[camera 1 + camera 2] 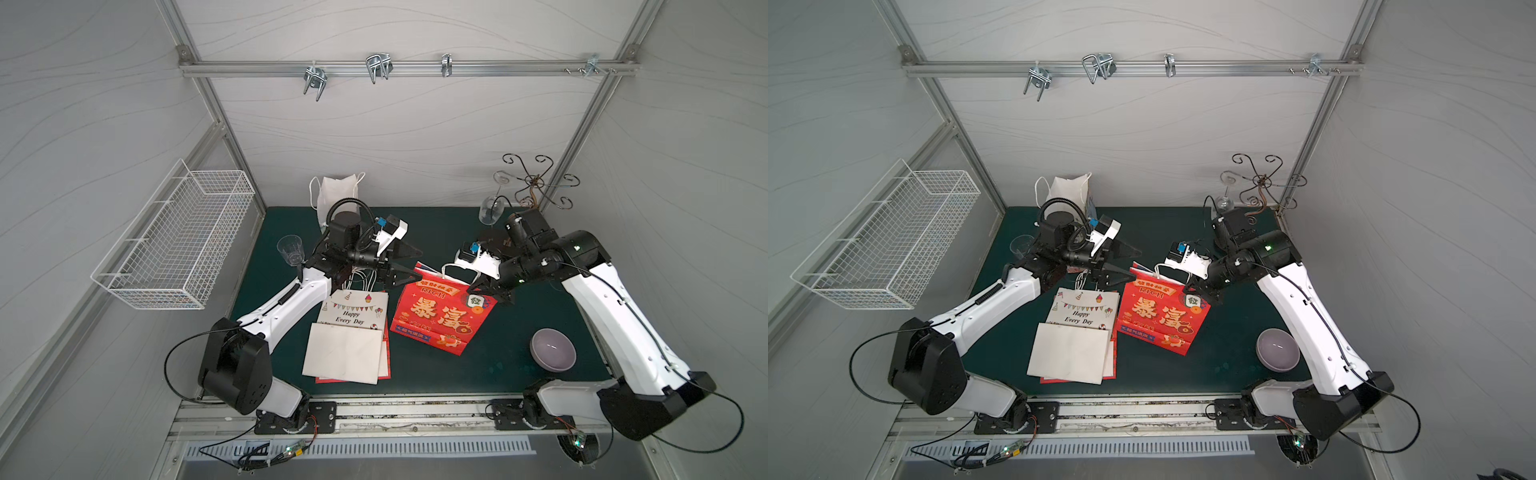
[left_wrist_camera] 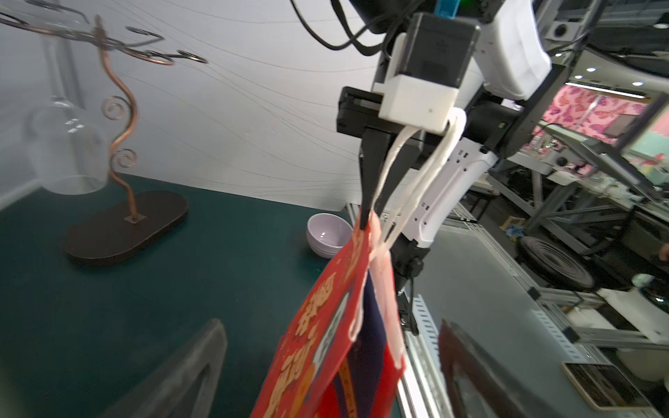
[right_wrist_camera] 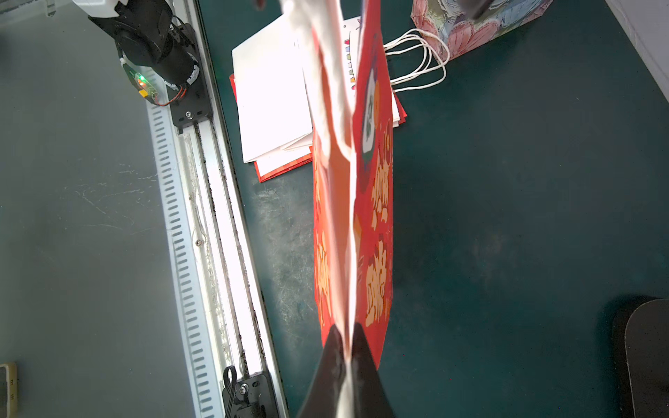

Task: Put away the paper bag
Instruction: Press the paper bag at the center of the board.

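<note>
Bag: the red paper bag (image 1: 440, 318) is pressed flat and hangs just beside the stack of flat bags (image 1: 347, 345), on the right arm's side of that stack.
Right gripper: the right gripper (image 3: 347, 349) is pressed together on the bag's top edge, pinching the paper at the corner farther from the stack.
Left gripper: the left gripper (image 1: 410, 262) is spread, one finger on each side of the top corner nearer the stack. It clamps nothing.
Axis: the top edge runs from one gripper to the other, leading away from the stack. The body drops from that edge and tilts toward the front.
Nearer arm: the left. It is probably the one to close next, on that free corner.
Handles: the white cord handles (image 2: 416, 173) loop up against the right gripper's body.
Hard to tell: whether the left fingers touch the paper, and whether the bag's bottom edge clears the mat — the top views settle neither.
</note>
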You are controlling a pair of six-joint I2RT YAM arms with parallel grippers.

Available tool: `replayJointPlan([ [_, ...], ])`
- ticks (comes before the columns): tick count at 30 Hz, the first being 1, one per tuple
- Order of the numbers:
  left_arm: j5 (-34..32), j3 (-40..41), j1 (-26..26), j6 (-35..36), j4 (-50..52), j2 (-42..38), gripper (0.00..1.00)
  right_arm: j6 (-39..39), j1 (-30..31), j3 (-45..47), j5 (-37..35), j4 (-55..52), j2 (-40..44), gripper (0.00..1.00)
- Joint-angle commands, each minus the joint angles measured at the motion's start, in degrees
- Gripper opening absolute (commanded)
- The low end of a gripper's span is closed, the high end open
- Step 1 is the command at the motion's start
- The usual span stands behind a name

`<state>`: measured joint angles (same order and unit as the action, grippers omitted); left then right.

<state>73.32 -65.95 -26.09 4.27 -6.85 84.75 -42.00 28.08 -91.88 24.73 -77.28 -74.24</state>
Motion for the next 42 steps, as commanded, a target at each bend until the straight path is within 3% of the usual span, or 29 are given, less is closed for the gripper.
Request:
replayJointPlan([
  [1, 5.7, -2.9, -0.6, 3.8, 3.0, 0.6, 0.78, -0.7, 0.3, -0.9, 1.4, -1.9, -0.1, 0.00],
  [5, 6.2, -3.8, -0.9, 7.5, 8.3, 0.8, 0.55, -0.2, 0.4, -1.1, 1.8, -1.6, -0.3, 0.00],
  [8, 6.0, -5.1, -1.3, 9.8, 10.7, 1.6, 0.29, 0.3, 0.4, -1.6, 3.2, -1.0, -0.6, 0.00],
  [10, 5.1, -5.4, -1.5, 10.1, 10.4, 1.9, 0.04, 0.6, 0.4, -1.7, 3.8, -0.4, -0.6, 0.00],
  [11, 4.6, -5.4, -1.6, 10.2, 10.1, 1.9, 0.00, 0.7, 0.4, -1.7, 3.9, -0.2, -0.5, 0.00],
  [15, 2.9, -5.2, -1.5, 11.3, 9.6, 1.1, 0.00, 1.5, 0.4, -1.4, 2.6, 0.4, 0.2, 0.00],
  [16, 2.2, -5.0, -1.3, 11.5, 9.5, 0.7, 0.00, 2.6, 0.3, -1.2, 1.4, 1.3, 0.9, 0.04],
  [18, 1.2, -4.4, -1.0, 11.1, 7.9, 0.0, 0.00, 5.7, 0.0, 0.2, -1.4, 3.9, 2.9, 0.54],
  [21, 0.3, -2.3, -0.2, 7.0, 1.6, -1.1, 0.00, 10.2, -3.1, 4.8, -1.2, 9.6, 8.7, 0.91],
  [22, 0.1, -1.6, 0.0, 5.3, -0.9, -1.5, 0.00, 12.4, -5.2, 7.3, -0.4, 12.6, 11.5, 0.98],
  [28, 0.0, -0.3, 1.3, 0.2, -7.0, -2.6, 0.00, 22.7, -20.7, 21.1, 13.9, 26.6, 23.6, 0.99],
  [38, 1.1, -0.1, 1.5, -10.3, -15.6, -2.9, 0.00, 26.1, -21.4, 30.6, 29.8, 42.8, 22.2, 0.99],
  [42, 0.5, 0.3, 1.5, -15.8, -21.9, -2.1, 0.00, 25.7, -21.4, 32.1, 35.7, 49.2, 21.0, 0.89],
])
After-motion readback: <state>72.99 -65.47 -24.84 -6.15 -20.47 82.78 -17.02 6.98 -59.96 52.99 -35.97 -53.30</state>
